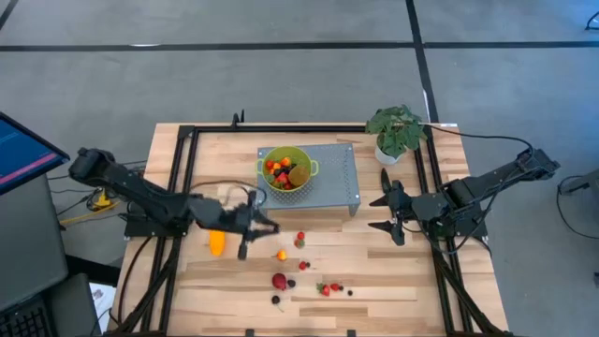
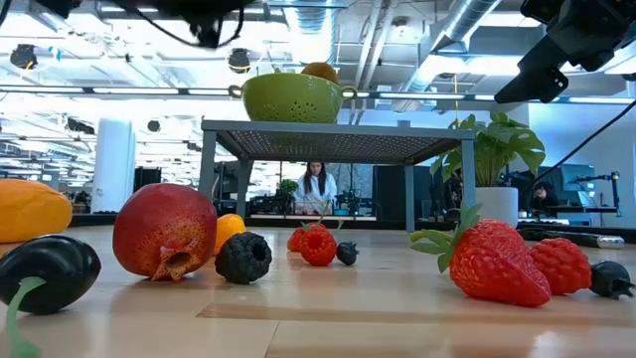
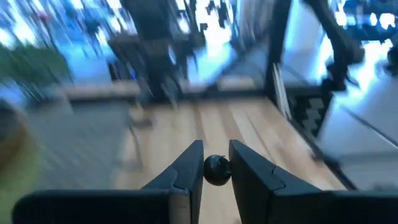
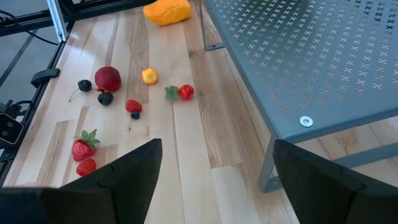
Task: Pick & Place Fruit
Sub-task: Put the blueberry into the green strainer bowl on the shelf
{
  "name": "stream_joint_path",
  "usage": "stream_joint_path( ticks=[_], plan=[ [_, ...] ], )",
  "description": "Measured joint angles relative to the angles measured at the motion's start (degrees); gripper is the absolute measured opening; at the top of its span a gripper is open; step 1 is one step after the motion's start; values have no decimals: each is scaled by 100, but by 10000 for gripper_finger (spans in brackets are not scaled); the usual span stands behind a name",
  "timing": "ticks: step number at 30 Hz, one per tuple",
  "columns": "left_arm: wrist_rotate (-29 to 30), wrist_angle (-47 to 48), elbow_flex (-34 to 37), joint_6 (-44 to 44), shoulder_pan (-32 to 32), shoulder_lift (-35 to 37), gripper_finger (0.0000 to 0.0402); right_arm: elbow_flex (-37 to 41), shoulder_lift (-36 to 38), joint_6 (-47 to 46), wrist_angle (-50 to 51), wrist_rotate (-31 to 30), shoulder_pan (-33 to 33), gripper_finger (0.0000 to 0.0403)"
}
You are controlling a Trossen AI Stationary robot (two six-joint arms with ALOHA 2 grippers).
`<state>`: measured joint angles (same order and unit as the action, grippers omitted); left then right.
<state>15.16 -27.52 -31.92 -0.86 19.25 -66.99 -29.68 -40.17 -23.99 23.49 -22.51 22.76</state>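
Note:
My left gripper point(image 1: 270, 227) hangs above the table just in front of the grey stand point(image 1: 332, 173), shut on a small dark berry point(image 3: 216, 169). A green colander point(image 1: 285, 168) holding several fruit pieces sits on the stand. Loose on the wood lie a long orange-yellow fruit point(image 1: 217, 243), a red round fruit point(image 1: 279, 280), a small orange piece point(image 4: 149, 75), strawberries point(image 4: 81, 149) and dark berries point(image 4: 105, 98). My right gripper point(image 4: 217, 149) waits open at the table's right side, beside the stand, with nothing between its fingers. My left gripper pinches the dark berry point(image 3: 216, 169) between its two fingers point(image 3: 186, 171), near their free ends. The fingers lie roughly level and point toward the table's right. The berry is lifted clear of the wood.
A potted plant point(image 1: 398, 131) stands at the far right corner. The stand's legs point(image 4: 268, 168) and the black frame rails point(image 1: 178, 187) along the table's sides bound the working area. People sit in the room behind the table point(image 2: 316, 189).

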Motion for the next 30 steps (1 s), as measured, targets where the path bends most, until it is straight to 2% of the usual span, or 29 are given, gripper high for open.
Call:
stream_joint_path(
  ticks=[6, 16, 30],
  plan=[
    [16, -799, -8, 657, -655, 457, 65, 0, -1, -1, -1, -1, 1, 302],
    [37, -795, -11, 795, -1949, 304, 65, 1, 0, -1, 0, -1, 0, 302],
    [28, -729, -11, 793, -2337, -297, 65, 0, 0, -2, 0, 0, -1, 302]
  ],
)
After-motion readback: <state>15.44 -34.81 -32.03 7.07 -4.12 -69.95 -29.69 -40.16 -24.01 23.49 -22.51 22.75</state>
